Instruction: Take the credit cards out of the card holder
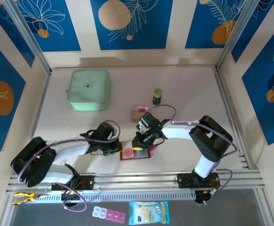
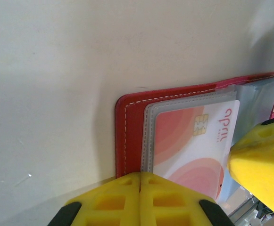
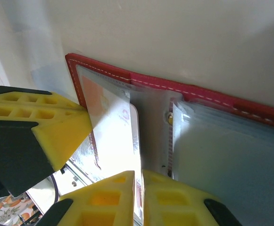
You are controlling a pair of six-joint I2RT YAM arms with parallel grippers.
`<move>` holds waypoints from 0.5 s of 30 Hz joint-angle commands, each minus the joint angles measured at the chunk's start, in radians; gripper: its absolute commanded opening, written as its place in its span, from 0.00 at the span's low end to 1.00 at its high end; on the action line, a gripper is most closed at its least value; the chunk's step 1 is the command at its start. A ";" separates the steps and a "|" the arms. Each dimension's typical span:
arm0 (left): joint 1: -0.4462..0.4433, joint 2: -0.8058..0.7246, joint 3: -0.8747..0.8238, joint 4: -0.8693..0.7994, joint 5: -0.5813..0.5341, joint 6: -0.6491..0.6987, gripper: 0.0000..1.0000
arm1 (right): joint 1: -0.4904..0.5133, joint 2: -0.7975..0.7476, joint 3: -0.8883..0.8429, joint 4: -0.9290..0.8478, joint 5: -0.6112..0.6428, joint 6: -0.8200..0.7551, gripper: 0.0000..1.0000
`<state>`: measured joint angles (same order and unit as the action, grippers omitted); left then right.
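Pale table (image 1: 184,94) has the open red card holder (image 1: 136,153) at its near middle. The left gripper (image 2: 140,193), fingers pressed together, seems to pin its left edge. The right gripper (image 3: 139,188) reaches for a pink credit card (image 2: 188,141), which is not out yet.

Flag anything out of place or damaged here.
Nothing stands out. The card holder lies open between the left gripper and right gripper, a credit card in its clear sleeve; the green pouch and small bottle sit apart, nothing spilled.

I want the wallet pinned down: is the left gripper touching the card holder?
Touching. Left wrist view: the left gripper, shut, meets the card holder at its red edge, with no gap between them.
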<state>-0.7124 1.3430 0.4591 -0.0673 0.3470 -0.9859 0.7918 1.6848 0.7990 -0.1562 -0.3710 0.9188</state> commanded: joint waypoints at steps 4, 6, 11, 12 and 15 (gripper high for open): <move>0.007 0.016 0.001 -0.054 -0.012 0.019 0.06 | -0.002 0.012 -0.008 0.017 -0.040 0.010 0.15; 0.008 0.017 0.002 -0.053 -0.011 0.018 0.06 | -0.002 0.020 -0.007 0.017 -0.041 0.010 0.15; 0.008 0.013 0.003 -0.054 -0.010 0.018 0.07 | 0.000 0.028 -0.005 0.021 -0.044 0.010 0.15; 0.008 0.013 0.003 -0.055 -0.010 0.019 0.06 | -0.001 0.027 -0.004 0.019 -0.043 0.009 0.15; 0.008 0.015 0.005 -0.056 -0.010 0.018 0.06 | 0.001 0.025 0.004 -0.015 -0.022 0.000 0.16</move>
<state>-0.7124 1.3430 0.4591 -0.0673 0.3470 -0.9859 0.7918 1.7046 0.7971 -0.1448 -0.3809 0.9184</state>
